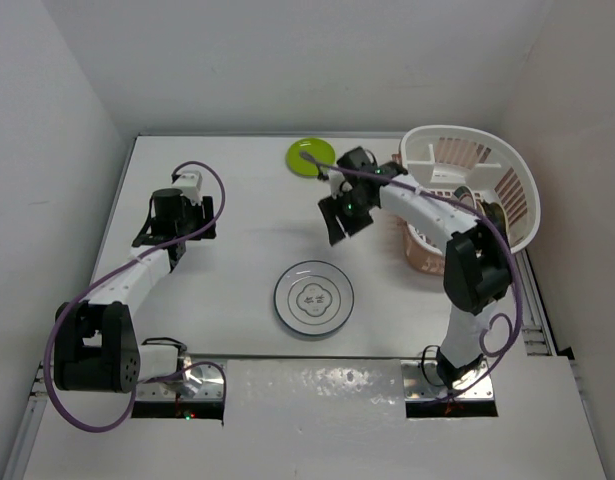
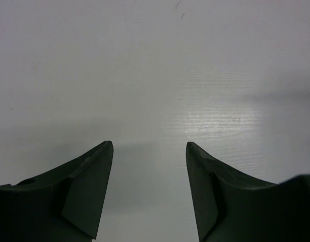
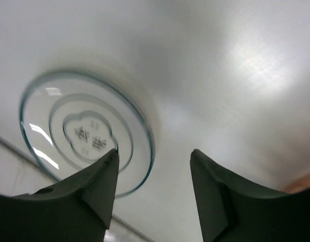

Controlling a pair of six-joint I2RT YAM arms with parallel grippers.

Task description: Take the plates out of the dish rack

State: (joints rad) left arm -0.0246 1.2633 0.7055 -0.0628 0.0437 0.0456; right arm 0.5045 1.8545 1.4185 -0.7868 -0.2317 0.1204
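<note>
Both arms (image 1: 137,270) (image 1: 417,200) aloft (jaws apart)

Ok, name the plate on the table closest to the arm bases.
The white plate with the centre motif; the lime-green plate lies at the far edge.

White table (image 1: 247,205) — plain white walls (image 1: 287,60)

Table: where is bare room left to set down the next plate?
Bare: far-left corner beside the green plate; the stretch between the left arm and the white plate. Crowded: right side, around the dish rack and right gripper.
</note>
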